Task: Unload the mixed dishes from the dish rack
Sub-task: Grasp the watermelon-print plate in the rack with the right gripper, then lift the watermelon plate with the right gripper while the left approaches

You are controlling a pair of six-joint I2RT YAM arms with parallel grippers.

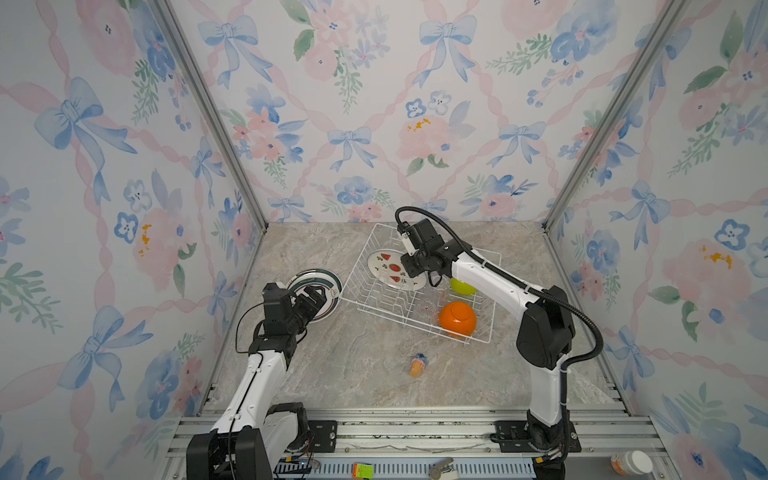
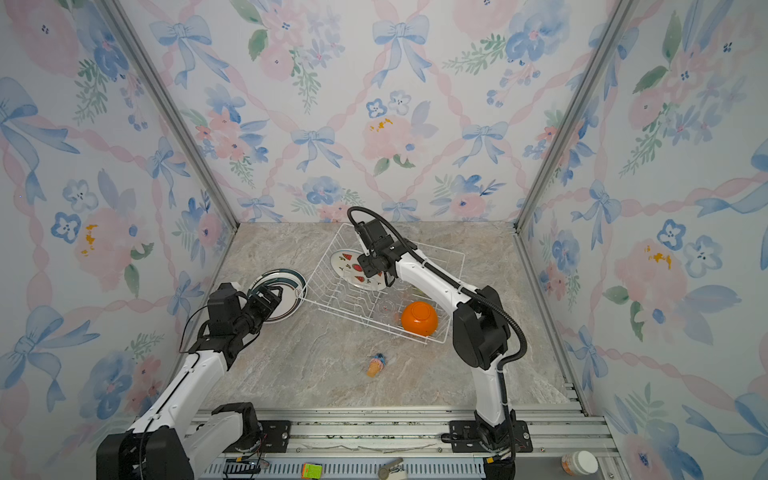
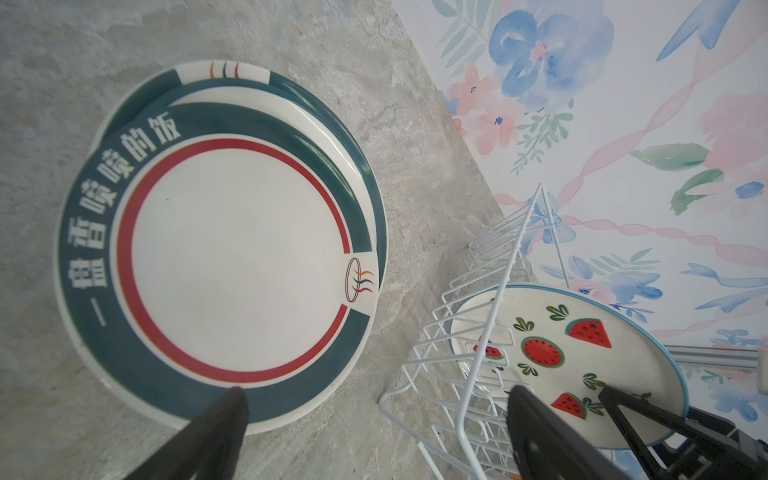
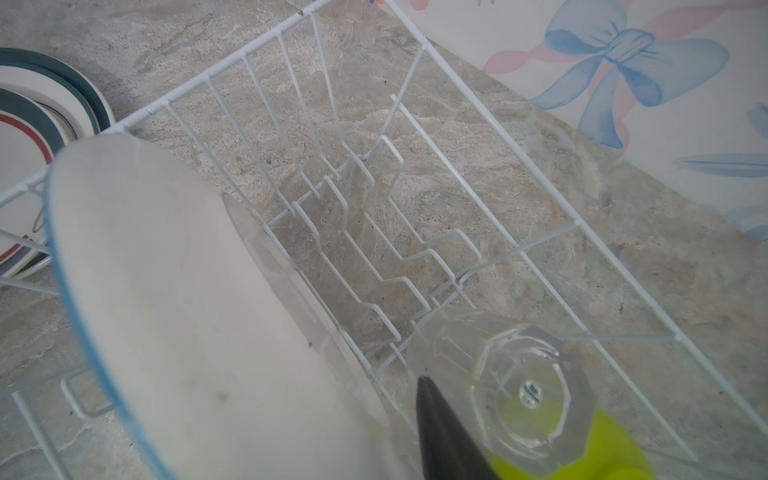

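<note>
Dish rack [image 1: 395,321]: sitting crooked on the worktop [image 1: 332,374], toward the back.
Watermelon plate [image 1: 384,270]: leaning in the left end of the rack; showing its picture side in both top views and the left wrist view [image 3: 561,345], showing only its plain back in the right wrist view [image 4: 187,311].
Stacked plates [image 3: 237,266]: lying flat on the worktop just beside the rack; showing letters and a red ring clearly only in the left wrist view.
Left end effector [image 1: 316,297]: hanging wide open over the stacked plates, gripping nothing.
Right end effector [image 1: 433,279]: reaching down to the watermelon plate's edge, one finger on each side, hiding under its own wrist in both top views.
Finger [image 4: 436,415]: showing right beside a clear glass [image 4: 528,390]; other finger being out of sight behind the plate in the right wrist view, so not telling wide, narrow or holding.
Lime-green bowl [image 1: 463,286]: sitting in the rack by that glass; almost hiding behind the right arm [image 2: 432,281] in a top view.
Orange bowl [image 1: 457,318]: lying upside down in the near right corner of the rack.
Second glass [image 1: 427,307]: sitting beside the orange bowl, showing in the top views only.
</note>
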